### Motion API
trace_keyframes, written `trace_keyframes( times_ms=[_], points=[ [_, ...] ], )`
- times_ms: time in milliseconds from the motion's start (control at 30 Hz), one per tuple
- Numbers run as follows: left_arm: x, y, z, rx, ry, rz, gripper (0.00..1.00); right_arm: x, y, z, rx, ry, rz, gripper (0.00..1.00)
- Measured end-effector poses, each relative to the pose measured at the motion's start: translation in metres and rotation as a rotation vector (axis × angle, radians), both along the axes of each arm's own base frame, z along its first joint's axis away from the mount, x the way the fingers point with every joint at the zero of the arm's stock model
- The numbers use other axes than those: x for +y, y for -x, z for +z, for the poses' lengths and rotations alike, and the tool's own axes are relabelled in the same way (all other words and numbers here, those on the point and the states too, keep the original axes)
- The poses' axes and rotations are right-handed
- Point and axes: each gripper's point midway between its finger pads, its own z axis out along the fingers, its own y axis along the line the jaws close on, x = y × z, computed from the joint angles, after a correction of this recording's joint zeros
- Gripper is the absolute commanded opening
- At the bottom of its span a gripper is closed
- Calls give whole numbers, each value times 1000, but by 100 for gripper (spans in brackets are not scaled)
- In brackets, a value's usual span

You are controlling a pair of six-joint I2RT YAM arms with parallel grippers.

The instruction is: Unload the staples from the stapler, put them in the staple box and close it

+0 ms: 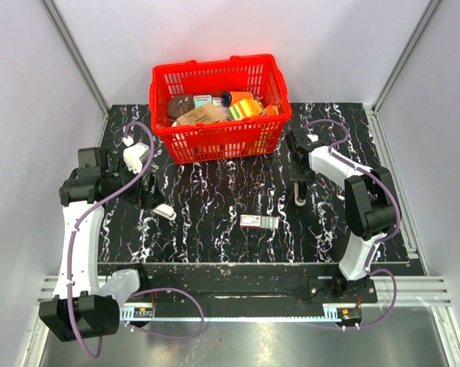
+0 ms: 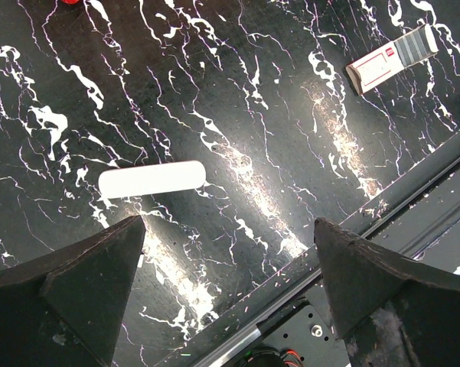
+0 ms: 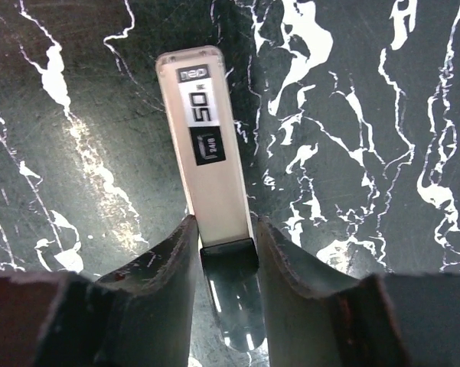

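Note:
The stapler, a small flat oblong with red-pink ends and a grey middle, lies on the black marbled table near the centre front; it also shows in the left wrist view at the upper right. My right gripper is behind it and to its right, pointing down. It is shut on a beige oblong device with a "50" label and a black glossy end, lying flat between the fingers. My left gripper is open and empty at the left, well above the table.
A white rounded oblong piece lies just ahead of the left fingers, also seen from above. A red basket with several items stands at the back centre. The table's front edge with a metal rail is near the left gripper.

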Motion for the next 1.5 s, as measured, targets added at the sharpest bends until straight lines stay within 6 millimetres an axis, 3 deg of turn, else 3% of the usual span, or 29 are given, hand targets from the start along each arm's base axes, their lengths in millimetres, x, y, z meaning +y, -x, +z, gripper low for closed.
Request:
trace_keyframes(
  times_ms=[133,167,367,567,700,800,1067,1300,1500],
  points=[
    [-1,2,2,-12,-2,-5,96,4,1,-2,5,-24,-3,3],
    [-2,2,3,-16,-2,-7,96,5,2,-2,6,-32,-3,0],
    [-14,7,-6,-4,2,-43,99,33,8,15,-31,-151,-2,0],
    [-37,12,-20,19,0,-114,99,112,24,56,-115,-275,127,0],
    [-44,10,-26,13,3,-139,99,162,38,69,-130,-364,198,0],
    [-46,10,-36,21,3,-149,99,186,50,72,-120,-411,225,0],
    [-60,11,-54,42,27,-219,99,236,69,82,-127,-542,258,0],
    [-90,11,-72,111,45,-335,99,275,75,116,-211,-705,255,0],
    [-108,14,-85,146,40,-406,99,296,81,135,-255,-818,237,0]
  ],
)
